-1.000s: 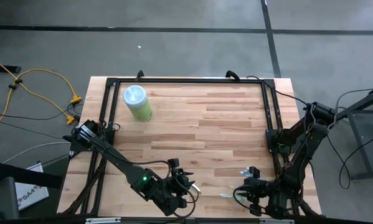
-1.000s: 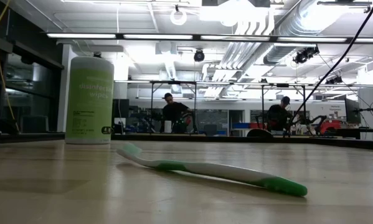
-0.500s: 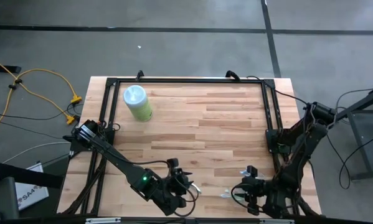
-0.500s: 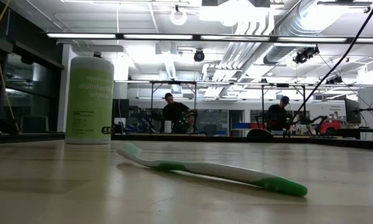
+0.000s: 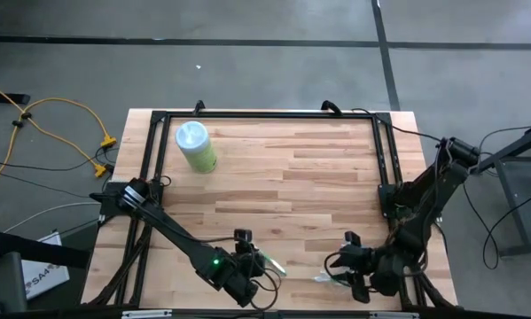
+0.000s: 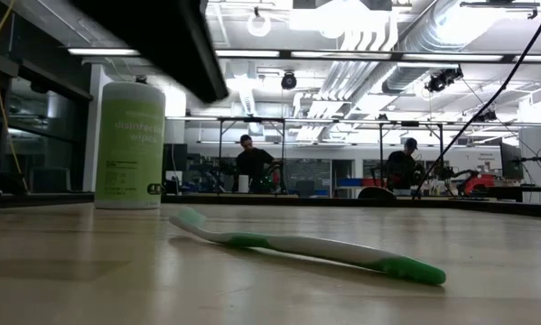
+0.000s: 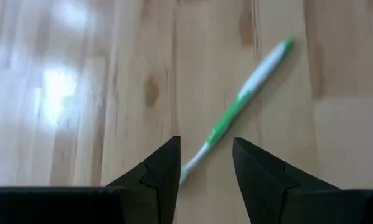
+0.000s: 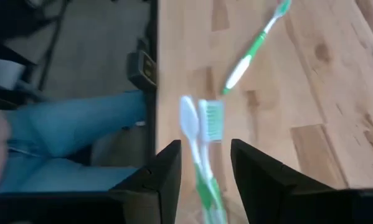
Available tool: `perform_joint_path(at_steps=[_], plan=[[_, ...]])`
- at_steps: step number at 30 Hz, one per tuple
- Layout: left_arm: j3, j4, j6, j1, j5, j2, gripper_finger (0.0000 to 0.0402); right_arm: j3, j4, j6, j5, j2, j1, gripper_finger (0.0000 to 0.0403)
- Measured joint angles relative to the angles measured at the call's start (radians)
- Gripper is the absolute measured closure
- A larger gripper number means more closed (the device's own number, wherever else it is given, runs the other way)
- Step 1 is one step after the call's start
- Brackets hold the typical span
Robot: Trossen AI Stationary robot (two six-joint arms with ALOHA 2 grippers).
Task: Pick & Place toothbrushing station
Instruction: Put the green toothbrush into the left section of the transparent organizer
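Note:
A green and white toothbrush (image 7: 248, 93) lies flat on the wooden table near its front edge (image 5: 271, 265); it also shows in the low view (image 6: 306, 246). My left gripper (image 7: 205, 165) is open above it, with one end of the brush between the fingertips, and touches nothing that I can see. Two more green and white toothbrushes (image 8: 202, 143) lie side by side near the table's front edge (image 5: 323, 278). My right gripper (image 8: 205, 165) is open over their handles. The blue tube is out of view, and the clear cup is partly in view around those handles.
A pale-green canister with a light-blue lid (image 5: 196, 146) stands at the far left and shows in the low view (image 6: 130, 144). A black frame (image 5: 265, 115) runs around the table. A person's leg in jeans (image 8: 80, 143) is just beyond the table's edge.
My right gripper has gone a little toward the table's left edge, over the two toothbrushes, which stay where they were. My left arm has shifted slightly, and a dark part of an arm now shows at the top of the low view. The toothbrushes have not moved.

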Motion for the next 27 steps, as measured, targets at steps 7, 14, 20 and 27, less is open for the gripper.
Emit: perform_joint_path(at_steps=[7,14,20,27], plan=[[0.000,-0.030,0.131,0.011,0.042,0.054,0.0263,0.001,-0.008,-0.033,-0.018,-0.111,-0.002,0.0274],[0.000,0.015,0.276,0.023,0.087,0.085,0.0263,0.001,0.001,-0.140,0.022,-0.195,-0.022,0.0275],[0.000,0.120,0.368,0.046,0.137,0.085,0.0263,0.001,0.042,-0.251,0.061,-0.221,-0.050,0.0275],[0.001,0.182,0.511,0.078,0.272,0.085,0.0263,0.001,0.053,-0.289,0.060,-0.223,-0.068,0.0275]])
